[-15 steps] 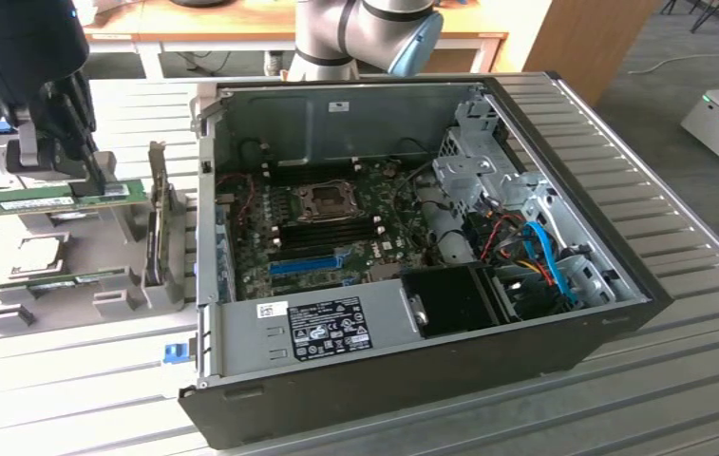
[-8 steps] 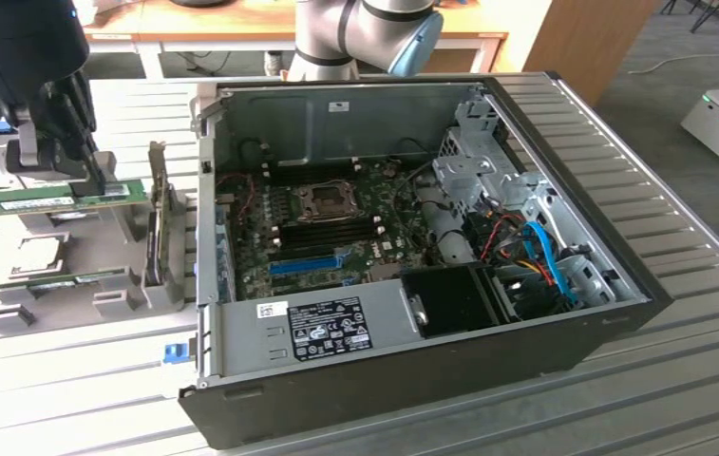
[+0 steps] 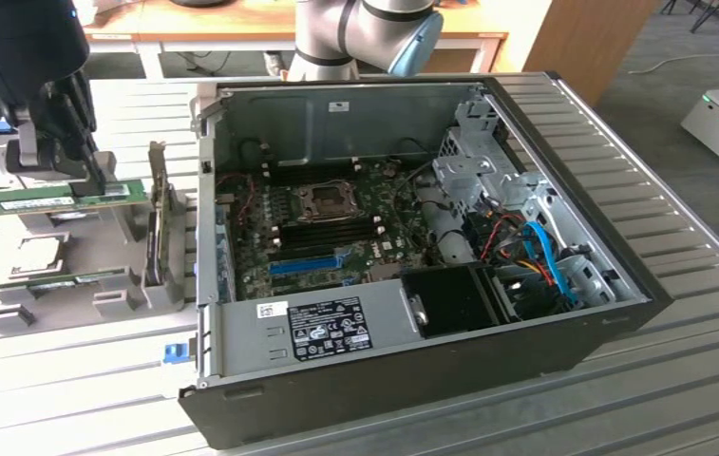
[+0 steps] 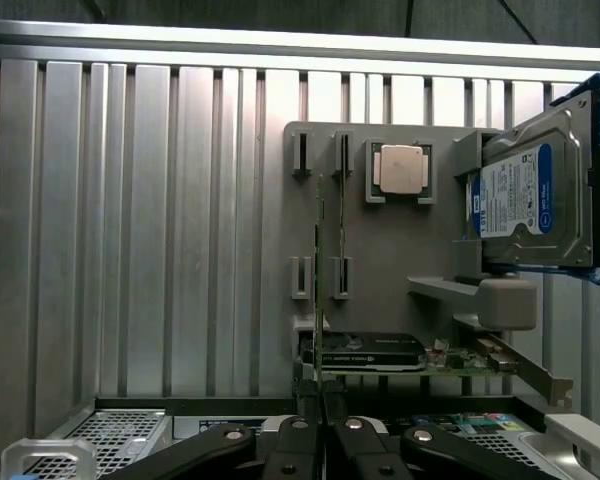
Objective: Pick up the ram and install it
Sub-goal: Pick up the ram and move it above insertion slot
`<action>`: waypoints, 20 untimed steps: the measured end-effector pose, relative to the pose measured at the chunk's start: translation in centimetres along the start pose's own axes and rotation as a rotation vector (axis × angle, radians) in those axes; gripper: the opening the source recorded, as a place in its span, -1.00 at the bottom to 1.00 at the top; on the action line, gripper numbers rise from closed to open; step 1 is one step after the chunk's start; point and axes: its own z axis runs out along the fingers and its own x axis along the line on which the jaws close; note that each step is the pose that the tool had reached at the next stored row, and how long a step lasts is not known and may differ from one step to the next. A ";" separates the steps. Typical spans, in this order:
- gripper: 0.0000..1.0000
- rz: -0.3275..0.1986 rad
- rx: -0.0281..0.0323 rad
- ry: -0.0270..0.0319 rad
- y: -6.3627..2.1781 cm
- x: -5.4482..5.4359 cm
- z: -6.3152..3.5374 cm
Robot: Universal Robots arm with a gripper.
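Observation:
The ram (image 3: 58, 199) is a long green stick, and my gripper (image 3: 90, 179) is shut on its long top edge. It hangs just above the grey parts holder (image 3: 93, 306) at the exterior view's left, well apart from the open computer case (image 3: 587, 342). From the wrist view the held ram (image 4: 319, 280) shows edge-on as a thin line running out from between the black fingers (image 4: 298, 432) of my gripper (image 4: 325, 425). A second green stick (image 3: 74, 281) lies lower in the holder. The motherboard's dark memory slots (image 3: 328, 233) sit in the middle of the case.
The holder (image 4: 280, 250) also carries a processor chip (image 4: 400, 168), a silver hard drive (image 4: 530, 195) and an expansion card (image 4: 370, 352). A bright blue slot (image 3: 306, 263) lies near the memory slots. Cables and a drive cage (image 3: 524, 237) crowd the case's right side. The arm's base (image 3: 359, 38) stands behind the case.

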 end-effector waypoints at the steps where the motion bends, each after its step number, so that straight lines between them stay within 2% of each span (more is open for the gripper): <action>1: -0.75 0.000 0.0001 0.0000 -0.02 0.0 0.00; 5: -0.75 0.000 0.0000 0.0000 -0.36 0.0 -0.01; 11: -0.75 0.000 -0.0001 -0.0005 -1.36 0.1 -0.05; 20: -0.75 0.000 0.0000 -0.0024 -3.60 0.2 -0.14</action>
